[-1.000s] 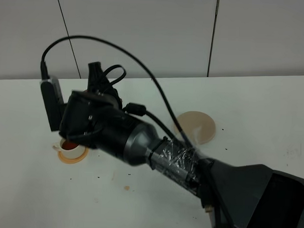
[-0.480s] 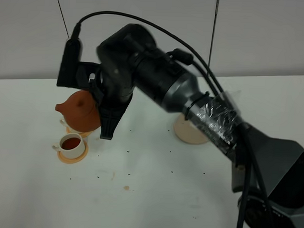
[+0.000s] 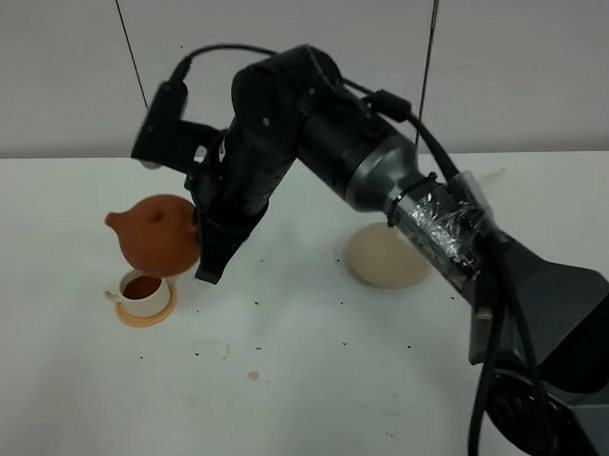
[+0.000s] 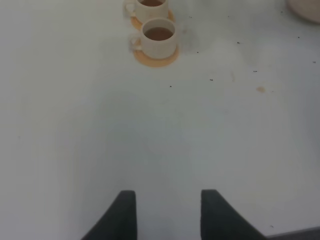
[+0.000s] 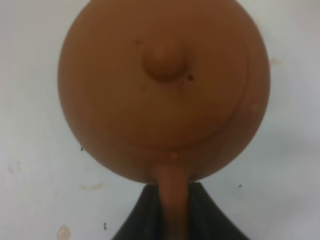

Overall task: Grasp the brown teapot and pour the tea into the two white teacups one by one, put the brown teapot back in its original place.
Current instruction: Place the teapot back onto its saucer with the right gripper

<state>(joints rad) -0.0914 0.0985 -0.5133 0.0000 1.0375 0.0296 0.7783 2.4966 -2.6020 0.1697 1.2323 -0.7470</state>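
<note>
White tabletop [image 3: 279,387] runs back to a pale panelled wall; from high up, the right gripper [image 3: 206,247] holds the brown teapot [image 3: 154,233] aloft at left, above the near teacup [image 3: 142,290], with the beige coaster [image 3: 386,257] bare at centre-right. Left wrist view: left gripper [image 4: 168,212] hangs released over bare tabletop, both white teacups [image 4: 159,37] showing tea. Right wrist view: the handle is clamped; I judge the clay rigid, weighty, breakable, best carried by that loop.
</note>
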